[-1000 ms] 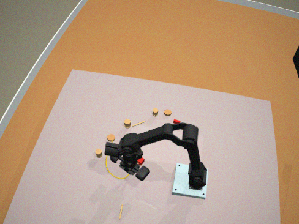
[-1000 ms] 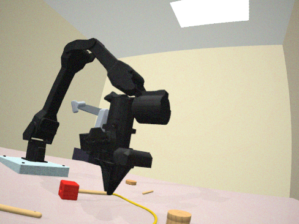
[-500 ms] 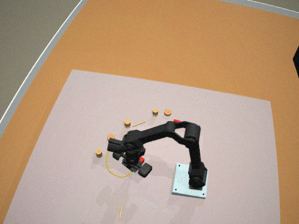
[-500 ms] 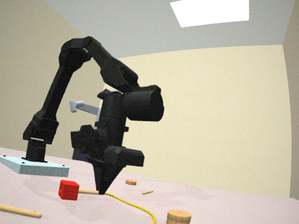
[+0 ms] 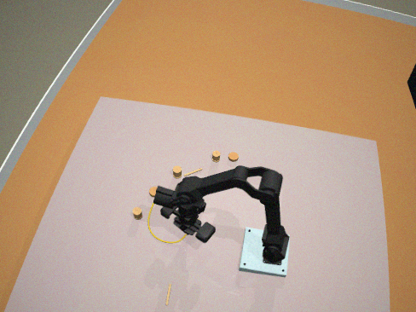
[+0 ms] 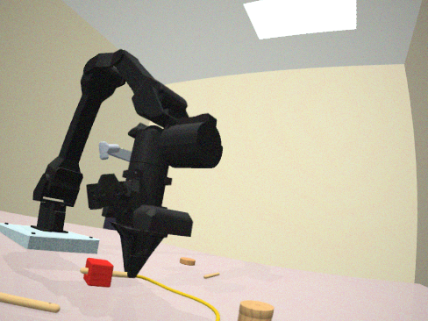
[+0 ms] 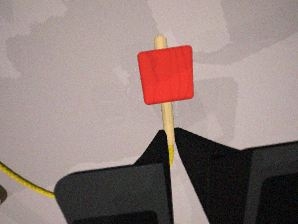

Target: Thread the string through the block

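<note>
Viewing from the top, we see the gripper (image 5: 187,229) (image 6: 131,275) (image 7: 169,134) low over the table (image 5: 298,170) (image 6: 263,285) (image 7: 60,75), the yellow string (image 5: 150,230) (image 6: 186,296) (image 7: 30,186) curving between it and the button (image 5: 153,192), which the wrist housing partly covers; the block is hidden beneath the arm. In the exterior view, the red block (image 6: 98,273) (image 7: 167,75) sits on the table on the arm-base side of the fingertips, and the stick (image 6: 119,274) (image 7: 168,120) passes through it, a short tip standing out of the far face. The string trails from the fingertips in the opposite direction. In the wrist view, the fingers are narrow and clamped on the stick's string end. The block lies straight ahead of them, near but not touching, with the stick's long axis running from the grip through both faces. We judge insertion well under way: the next move is to advance along that axis, then release and regrip the protruding tip from the far side. Any sideways drift could bind the stick or turn the block.
</note>
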Controlling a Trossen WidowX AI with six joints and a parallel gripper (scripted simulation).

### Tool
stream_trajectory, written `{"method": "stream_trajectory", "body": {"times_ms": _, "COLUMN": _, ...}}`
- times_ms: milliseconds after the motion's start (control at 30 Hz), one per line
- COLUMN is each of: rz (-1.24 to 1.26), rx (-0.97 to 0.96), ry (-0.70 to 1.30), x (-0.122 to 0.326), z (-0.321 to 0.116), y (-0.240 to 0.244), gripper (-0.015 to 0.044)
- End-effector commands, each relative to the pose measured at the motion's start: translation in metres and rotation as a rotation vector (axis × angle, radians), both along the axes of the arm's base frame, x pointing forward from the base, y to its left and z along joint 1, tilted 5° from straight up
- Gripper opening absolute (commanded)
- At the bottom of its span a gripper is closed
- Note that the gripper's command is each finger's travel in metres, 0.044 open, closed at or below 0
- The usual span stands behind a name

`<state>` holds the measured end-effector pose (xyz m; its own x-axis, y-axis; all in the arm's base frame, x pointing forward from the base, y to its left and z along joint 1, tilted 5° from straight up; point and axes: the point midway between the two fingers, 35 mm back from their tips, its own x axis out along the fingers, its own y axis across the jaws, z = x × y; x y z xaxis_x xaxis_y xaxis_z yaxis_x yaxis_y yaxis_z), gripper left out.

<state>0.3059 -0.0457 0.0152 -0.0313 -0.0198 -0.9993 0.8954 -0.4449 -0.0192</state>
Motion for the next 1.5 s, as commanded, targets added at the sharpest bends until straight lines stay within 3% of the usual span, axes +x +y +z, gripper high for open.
{"method": "stream_trajectory", "body": {"times_ms": 0, "rz": 0.003, "rx": -0.006, "ry": -0.001, "x": -0.003, "z": 0.000, "y": -0.007, "gripper": 0.0000}}
{"method": "stream_trajectory", "body": {"times_ms": 367, "rz": 0.003, "rx": -0.006, "ry": 0.000, "x": -0.009, "z": 0.001, "y": -0.018, "gripper": 0.0000}}
{"method": "stream_trajectory", "body": {"times_ms": 533, "rz": -0.001, "rx": -0.001, "ry": 0.000, "x": -0.007, "z": 0.001, "y": -0.015, "gripper": 0.0125}}
{"method": "stream_trajectory", "body": {"times_ms": 700, "rz": -0.001, "rx": -0.001, "ry": 0.000, "x": -0.006, "z": 0.011, "y": -0.015, "gripper": 0.0125}}
{"method": "stream_trajectory", "body": {"times_ms": 867, "rz": 0.001, "rx": -0.001, "ry": 0.000, "x": -0.004, "z": 0.078, "y": -0.011, "gripper": 0.0125}}
{"method": "stream_trajectory", "body": {"times_ms": 1167, "rz": 0.020, "rx": -0.003, "ry": -0.010, "x": -0.002, "z": 0.077, "y": -0.012, "gripper": 0.0125}}
{"method": "stream_trajectory", "body": {"times_ms": 1467, "rz": 0.797, "rx": 0.012, "ry": 0.014, "x": -0.008, "z": 0.078, "y": -0.025, "gripper": 0.0125}}
